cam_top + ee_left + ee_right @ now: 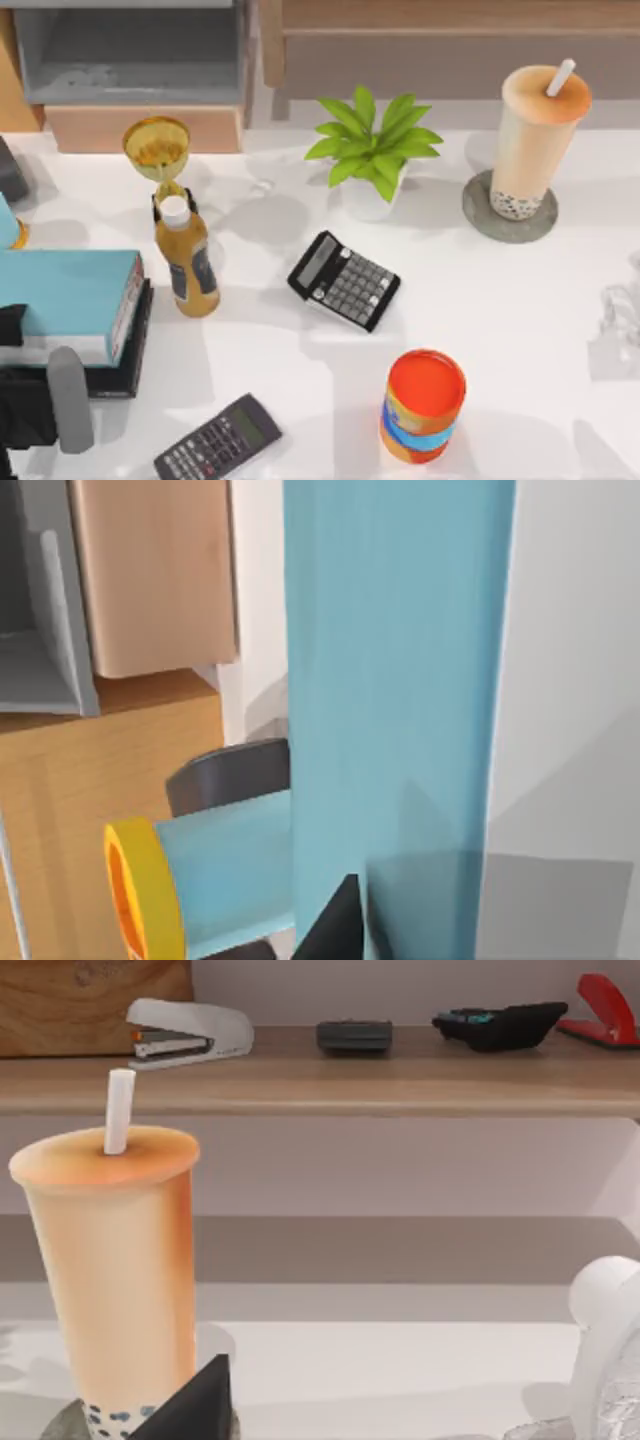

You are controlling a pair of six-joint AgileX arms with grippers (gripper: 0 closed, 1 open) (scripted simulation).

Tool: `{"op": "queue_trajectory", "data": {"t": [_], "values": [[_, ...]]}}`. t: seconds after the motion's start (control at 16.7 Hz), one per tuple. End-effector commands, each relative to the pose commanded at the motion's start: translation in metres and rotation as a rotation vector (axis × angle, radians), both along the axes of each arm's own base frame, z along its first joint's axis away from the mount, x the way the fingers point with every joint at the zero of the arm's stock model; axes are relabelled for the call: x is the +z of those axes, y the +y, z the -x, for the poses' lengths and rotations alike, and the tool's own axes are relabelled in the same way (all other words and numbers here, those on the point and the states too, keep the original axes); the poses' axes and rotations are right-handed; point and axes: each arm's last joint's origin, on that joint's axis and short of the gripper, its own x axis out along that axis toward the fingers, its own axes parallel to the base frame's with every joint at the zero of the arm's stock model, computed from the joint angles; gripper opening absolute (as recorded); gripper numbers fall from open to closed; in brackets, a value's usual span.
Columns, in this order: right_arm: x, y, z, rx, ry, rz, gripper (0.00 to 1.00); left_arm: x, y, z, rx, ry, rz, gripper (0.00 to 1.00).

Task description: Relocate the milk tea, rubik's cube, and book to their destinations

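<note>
The milk tea [530, 135] stands upright on a round grey coaster [480, 215] at the back right, with nothing touching it. It looms close in the right wrist view as the milk tea [110, 1260], with a dark part of my right gripper [195, 1410] low beside its base. The light-blue book [65, 295] lies flat on a thin black book [130, 365] at the left edge. My left gripper [45, 400] sits at the book's near side, and the book's cover [390, 680] runs straight past the left wrist camera. The rubik's cube is out of view.
An amber bottle [187, 262] and a yellow goblet [157, 148] stand right of the book. A potted plant [372, 150], two calculators [343, 280] [218, 440] and an orange-and-blue can [424, 405] occupy the middle. A clear object [620, 320] sits at the right edge. Shelves line the back.
</note>
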Motion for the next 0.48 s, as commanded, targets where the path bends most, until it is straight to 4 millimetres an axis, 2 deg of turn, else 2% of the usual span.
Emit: {"op": "queue_trajectory", "data": {"t": [0.18, 0.24, 0.48], "values": [[0.0000, 0.0000, 0.0000, 0.000, 0.000, 0.000, 1.00, 0.0000, 0.0000, 0.0000, 0.000, 0.000, 0.000, 0.00], [0.0000, 0.0000, 0.0000, 0.000, 0.000, 0.000, 1.00, 0.0063, -0.0006, -0.0044, -0.002, -0.034, -0.001, 0.00], [0.0000, 0.0000, 0.0000, 0.000, 0.000, 0.000, 1.00, 0.0010, -0.0003, -0.0046, -0.002, -0.011, -0.002, 0.00]]}}
